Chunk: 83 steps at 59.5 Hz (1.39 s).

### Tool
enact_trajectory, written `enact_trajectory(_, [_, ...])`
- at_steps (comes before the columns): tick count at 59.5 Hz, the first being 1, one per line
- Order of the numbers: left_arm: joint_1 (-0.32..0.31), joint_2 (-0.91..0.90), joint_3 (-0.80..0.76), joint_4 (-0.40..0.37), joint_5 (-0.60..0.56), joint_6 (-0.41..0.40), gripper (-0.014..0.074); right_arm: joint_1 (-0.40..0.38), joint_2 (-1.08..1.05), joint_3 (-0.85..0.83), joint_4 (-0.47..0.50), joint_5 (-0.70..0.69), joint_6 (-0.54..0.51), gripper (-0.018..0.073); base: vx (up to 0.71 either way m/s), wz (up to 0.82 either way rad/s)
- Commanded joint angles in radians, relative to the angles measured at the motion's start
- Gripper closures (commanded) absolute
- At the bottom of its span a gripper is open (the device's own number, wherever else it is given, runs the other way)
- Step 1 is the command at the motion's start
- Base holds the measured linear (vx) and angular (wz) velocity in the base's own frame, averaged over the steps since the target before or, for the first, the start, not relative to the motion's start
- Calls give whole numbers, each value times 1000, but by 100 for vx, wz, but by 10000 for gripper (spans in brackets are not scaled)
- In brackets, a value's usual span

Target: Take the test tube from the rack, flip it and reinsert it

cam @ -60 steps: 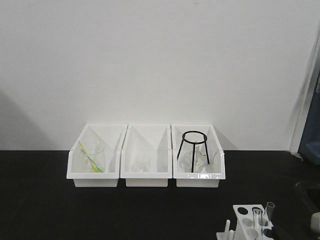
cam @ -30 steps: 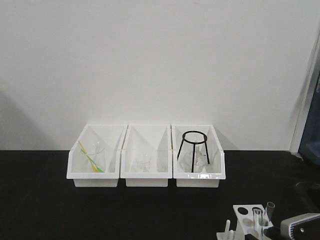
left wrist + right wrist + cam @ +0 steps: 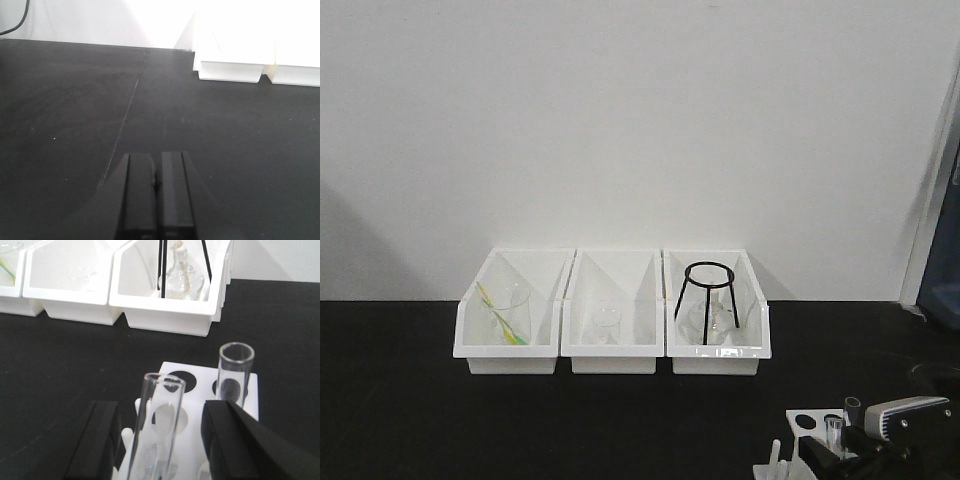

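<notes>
The white rack (image 3: 200, 385) stands on the black table, seen at the bottom right in the front view (image 3: 807, 424). Two clear test tubes stand upright in it, rims up. The nearer test tube (image 3: 157, 430) rises between the fingers of my right gripper (image 3: 162, 409), which is open with a gap on each side of the glass. The other tube (image 3: 235, 371) stands in a far right hole, just behind the right finger (image 3: 227, 440). In the front view the right gripper (image 3: 855, 448) is at the rack's right side. My left gripper (image 3: 156, 167) is shut on nothing, low over bare table.
Three white bins (image 3: 612, 350) stand in a row at the back of the black table. The right bin (image 3: 170, 315) holds a black tripod stand (image 3: 708, 300) and a glass flask (image 3: 181, 275). The others hold glassware.
My right arm has come in from the right edge to the rack, and its fingers now flank the nearer tube. The far right tube, which leaned right, now stands straighter. Rack and bins have not moved.
</notes>
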Motion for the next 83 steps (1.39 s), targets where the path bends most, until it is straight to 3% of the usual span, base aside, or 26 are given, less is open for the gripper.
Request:
enact_trajectory(1, [-7, -13, 1, -4, -88, 0, 603, 0, -23, -28, -14, -66, 27, 130, 0, 0])
enact_trajectory(26, [-7, -13, 1, -4, -88, 0, 603, 0, 43, -28, -52, -95, 39, 181, 0, 0])
enact_trajectory(50, [-7, -13, 1, -4, -88, 0, 603, 0, 50, -28, -61, -118, 39, 421, 0, 0])
enact_trajectory(83, [-7, -13, 1, -4, -88, 0, 603, 0, -177, -28, -66, -163, 27, 422, 0, 0])
